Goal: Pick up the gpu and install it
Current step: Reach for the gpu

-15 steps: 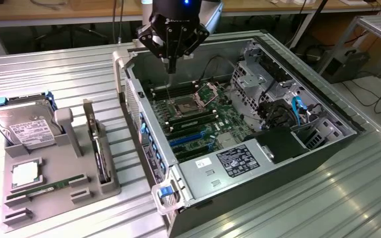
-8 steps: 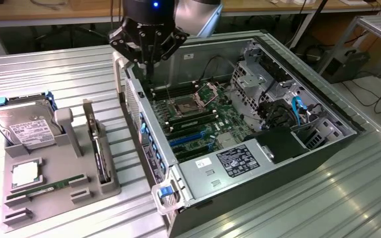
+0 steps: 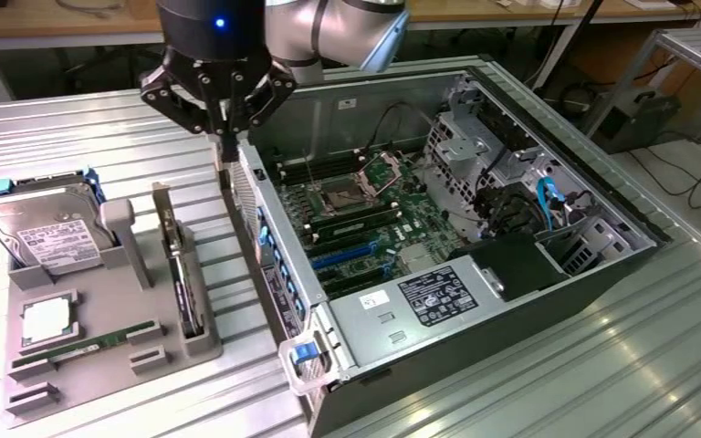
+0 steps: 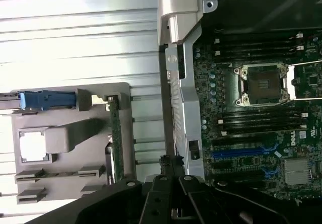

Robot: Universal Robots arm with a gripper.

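Observation:
The gpu [image 3: 178,274] stands on its edge in a slot of the grey holder tray [image 3: 107,365], silver bracket end toward the back; in the wrist view its green board edge [image 4: 114,143] shows on the tray. My gripper [image 3: 222,160] hangs above the open computer case's rear wall [image 3: 266,246], just to the exterior view's right of the gpu and apart from it. Its fingers are drawn together with nothing between them. In the wrist view the gripper [image 4: 171,163] sits over that metal wall [image 4: 183,108].
The tray also carries a silver hard drive [image 3: 40,228], a processor [image 3: 48,319] and a green memory stick [image 3: 88,345]. Inside the case lie the motherboard [image 3: 363,219] with blue slots [image 3: 344,255], a drive cage [image 3: 473,137] and a power supply [image 3: 436,297].

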